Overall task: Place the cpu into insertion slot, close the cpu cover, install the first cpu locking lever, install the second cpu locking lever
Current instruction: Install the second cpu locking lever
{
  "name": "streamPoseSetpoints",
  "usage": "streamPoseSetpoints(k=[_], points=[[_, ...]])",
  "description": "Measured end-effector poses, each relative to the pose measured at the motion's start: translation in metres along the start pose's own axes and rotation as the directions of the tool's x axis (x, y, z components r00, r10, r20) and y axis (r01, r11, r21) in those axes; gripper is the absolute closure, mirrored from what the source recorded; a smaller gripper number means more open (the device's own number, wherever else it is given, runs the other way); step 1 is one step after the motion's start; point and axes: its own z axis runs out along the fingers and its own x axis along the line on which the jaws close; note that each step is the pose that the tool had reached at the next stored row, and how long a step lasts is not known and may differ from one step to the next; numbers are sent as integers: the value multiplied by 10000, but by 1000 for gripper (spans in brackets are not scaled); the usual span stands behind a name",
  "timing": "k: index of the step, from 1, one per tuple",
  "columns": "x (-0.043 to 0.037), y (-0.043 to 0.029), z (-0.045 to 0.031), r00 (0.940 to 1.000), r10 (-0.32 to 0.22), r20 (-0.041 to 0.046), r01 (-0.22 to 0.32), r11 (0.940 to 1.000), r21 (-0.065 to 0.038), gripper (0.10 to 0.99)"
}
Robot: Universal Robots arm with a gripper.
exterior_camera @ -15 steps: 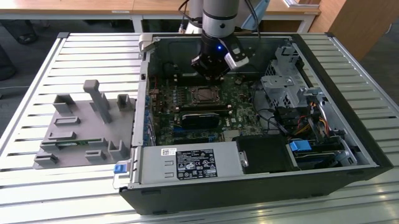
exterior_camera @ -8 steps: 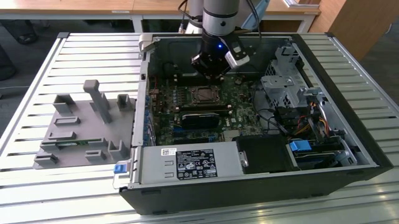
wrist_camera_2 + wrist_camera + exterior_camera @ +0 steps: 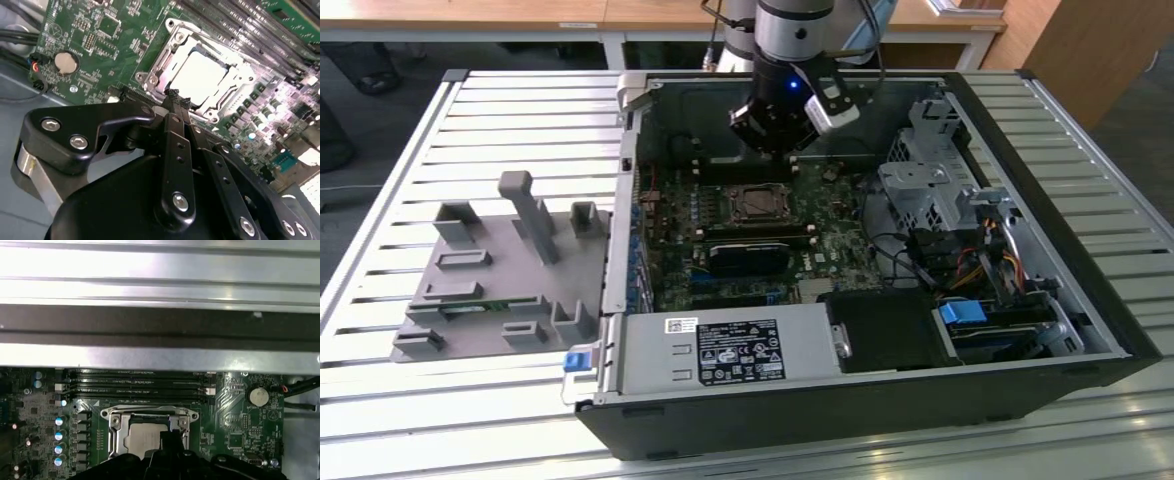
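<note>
fingers [image 3: 172,100] of the gripper [image 3: 176,99] are pressed together and empty, tips just beside the socket [image 3: 200,77]. the chip [image 3: 199,76] already sits in it with the cover [image 3: 165,55] down around it, so the levers look like what's left. the computer case [image 3: 1067,250] lies open on a slatted metal table [image 3: 454,410], wooden desks behind.

One open computer case [image 3: 1067,330] on one slatted desk [image 3: 400,420]. One motherboard [image 3: 90,30] bearing one insertion slot [image 3: 165,55], one cpu [image 3: 200,75] seated in it, one cpu cover [image 3: 150,413], one coin cell [image 3: 258,396] and several memory slots [image 3: 135,385]. One grey fixture tray [image 3: 487,290]. One pincer [image 3: 175,96].
</note>
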Motion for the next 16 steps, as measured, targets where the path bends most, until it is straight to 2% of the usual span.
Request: streamPoseSetpoints(k=[6,9,15,16], points=[[0,-172,-1,10000,0,1,0,10000,-5,980],[-4,-234,-2,10000,1,-14,-1,10000,-67,980],[-4,-301,0,10000,7,-60,-10,9988,-490,980],[-4,-313,2,10000,7,-63,-10,9987,-514,980]])
